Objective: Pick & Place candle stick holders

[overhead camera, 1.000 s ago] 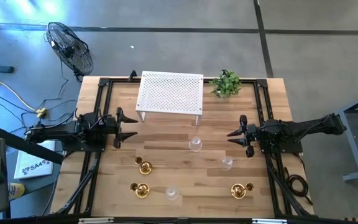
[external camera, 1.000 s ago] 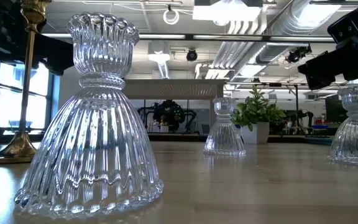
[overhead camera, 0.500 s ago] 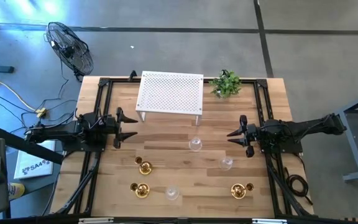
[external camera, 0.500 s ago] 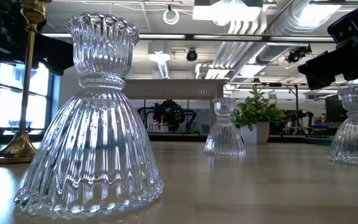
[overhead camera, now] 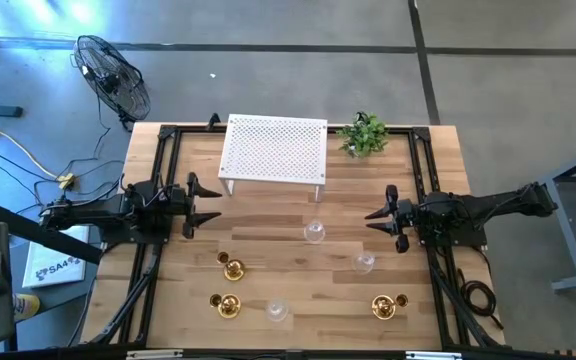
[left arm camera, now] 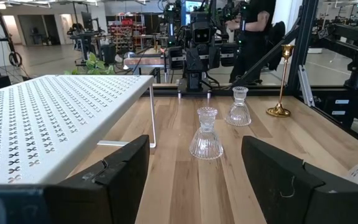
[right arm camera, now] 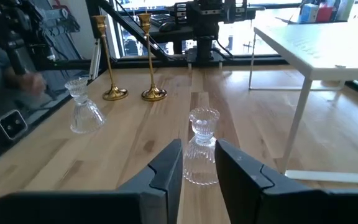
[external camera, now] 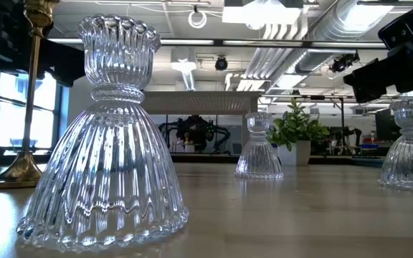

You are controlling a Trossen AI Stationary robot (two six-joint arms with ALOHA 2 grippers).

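Grey concrete floor (overhead camera: 268,30) surrounds the wooden table (overhead camera: 268,215); a black fan (overhead camera: 113,75) stands upper left. Ceiling ducts (external camera: 300,36) and lights (external camera: 253,14) hang overhead, windows (external camera: 2,115) at left.

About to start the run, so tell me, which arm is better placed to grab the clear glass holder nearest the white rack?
Right, probably. The glass holder sits straight ahead of the right gripper; the left gripper points toward it too, but from farther away.

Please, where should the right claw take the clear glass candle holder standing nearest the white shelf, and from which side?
Grip the clear ribbed glass candle holder at its narrow waist, between the cup and the flared skirt. It stands upright, straight ahead of the open right claw, so a level approach from that side looks best.
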